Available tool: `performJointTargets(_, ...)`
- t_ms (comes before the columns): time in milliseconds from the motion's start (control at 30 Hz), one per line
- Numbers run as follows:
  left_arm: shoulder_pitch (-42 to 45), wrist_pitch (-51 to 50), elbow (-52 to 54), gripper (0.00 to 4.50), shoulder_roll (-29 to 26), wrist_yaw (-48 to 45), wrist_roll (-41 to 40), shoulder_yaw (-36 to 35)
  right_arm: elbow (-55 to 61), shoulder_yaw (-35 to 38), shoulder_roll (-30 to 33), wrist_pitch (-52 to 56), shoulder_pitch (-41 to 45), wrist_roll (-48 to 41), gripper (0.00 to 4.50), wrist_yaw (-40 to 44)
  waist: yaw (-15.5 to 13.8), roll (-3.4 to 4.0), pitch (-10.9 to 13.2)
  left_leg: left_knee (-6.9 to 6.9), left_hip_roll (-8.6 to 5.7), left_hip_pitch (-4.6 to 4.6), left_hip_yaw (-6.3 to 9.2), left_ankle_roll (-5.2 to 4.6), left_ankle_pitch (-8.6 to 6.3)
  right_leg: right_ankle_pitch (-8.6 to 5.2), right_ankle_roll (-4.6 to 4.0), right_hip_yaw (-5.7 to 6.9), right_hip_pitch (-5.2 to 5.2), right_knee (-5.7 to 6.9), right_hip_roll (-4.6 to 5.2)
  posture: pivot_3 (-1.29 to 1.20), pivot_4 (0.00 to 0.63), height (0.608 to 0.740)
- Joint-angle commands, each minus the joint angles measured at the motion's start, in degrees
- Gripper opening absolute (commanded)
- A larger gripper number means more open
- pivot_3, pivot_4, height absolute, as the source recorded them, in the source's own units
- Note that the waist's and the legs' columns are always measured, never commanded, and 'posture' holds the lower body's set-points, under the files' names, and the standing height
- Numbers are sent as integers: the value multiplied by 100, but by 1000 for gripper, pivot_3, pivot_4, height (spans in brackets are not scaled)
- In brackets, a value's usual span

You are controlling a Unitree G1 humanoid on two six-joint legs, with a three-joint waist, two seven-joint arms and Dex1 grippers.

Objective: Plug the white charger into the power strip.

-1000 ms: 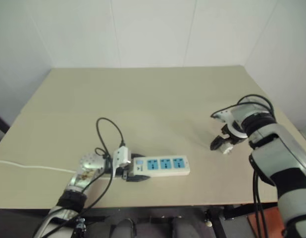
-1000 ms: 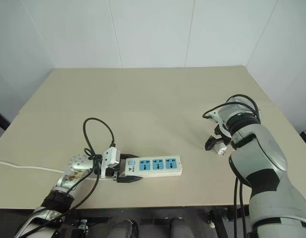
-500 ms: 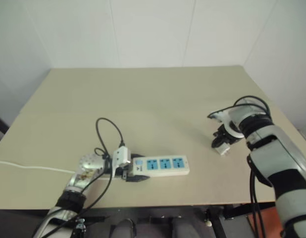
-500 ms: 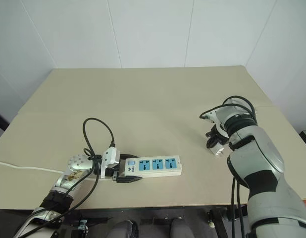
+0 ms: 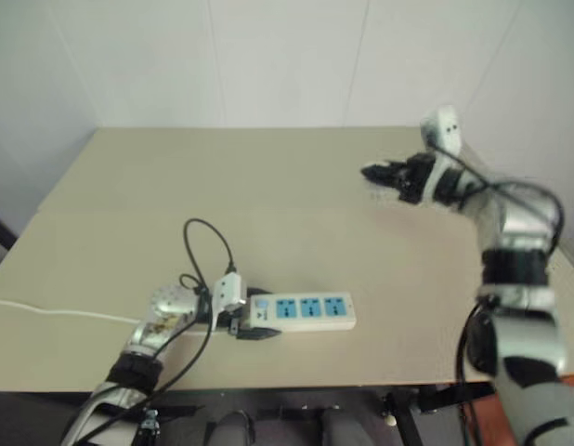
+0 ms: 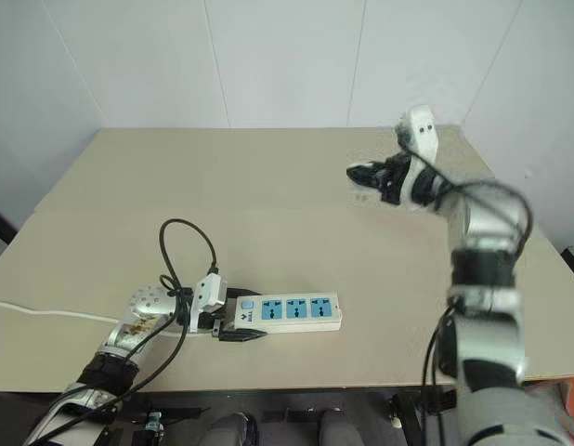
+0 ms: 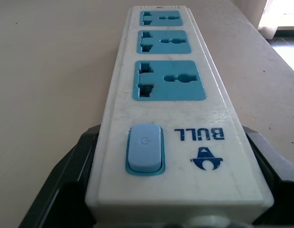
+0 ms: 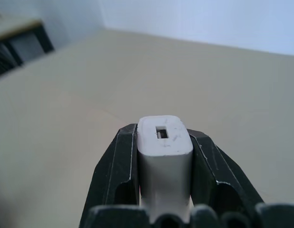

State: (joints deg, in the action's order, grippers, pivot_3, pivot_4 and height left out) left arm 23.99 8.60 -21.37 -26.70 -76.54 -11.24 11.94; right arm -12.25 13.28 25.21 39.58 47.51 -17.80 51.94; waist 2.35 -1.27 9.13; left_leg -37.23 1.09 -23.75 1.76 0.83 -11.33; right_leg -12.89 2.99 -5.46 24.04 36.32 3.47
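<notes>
The power strip (image 5: 310, 312), a white bar with three blue sockets, lies near the table's front edge. My left gripper (image 5: 258, 316) is shut on its switch end, one black finger (image 7: 66, 190) on each side of the strip (image 7: 166, 109). My right gripper (image 6: 361, 174) hangs raised over the far right part of the table, pointing roughly level toward the left, well away from the strip. It is shut on the white charger (image 8: 165, 156), which stands between the two black fingers (image 8: 113, 166) with its slotted end facing outward.
A thin white cord (image 5: 55, 314) runs from the strip's end off the table's left edge. My left arm's black cable loops (image 5: 208, 251) above the wrist. The beige table (image 5: 268, 186) meets white walls at the back and right.
My right gripper shut on the charger down at the table's right side, then lifted it up and back, turning from pointing down to about level. The left gripper and strip stayed put.
</notes>
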Motion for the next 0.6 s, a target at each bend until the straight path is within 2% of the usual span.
performJointTargets(33,-21,-38,-108,3343,-121,-89,172,147,1171,-7,-206,-788,-664,-685,1149,523,8,2,1,0,0,-2,0,0,0,0,0,0,1,0,0,0,150,740)
performJointTargets(167,15,-39,-98,3343,-181,-130,167,142,1624,-655,-610,-1710,-1440,-667,1149,845,52,2,1,-2,2,8,-3,0,0,2,3,-3,-2,4,-2,0,150,740)
performJointTargets(367,15,-57,-61,3343,-237,-154,151,138,1399,-1463,-885,-3096,-1924,-383,1149,1295,51,2,1,-1,2,24,-4,0,0,-15,29,-5,-13,4,-4,0,150,740)
performJointTargets(600,10,-41,-57,3343,-280,-185,152,133,854,-1807,-1005,-3535,-1917,-398,1149,1398,42,1,1,-1,3,26,-4,0,0,-4,10,-5,-13,6,-5,0,150,740)
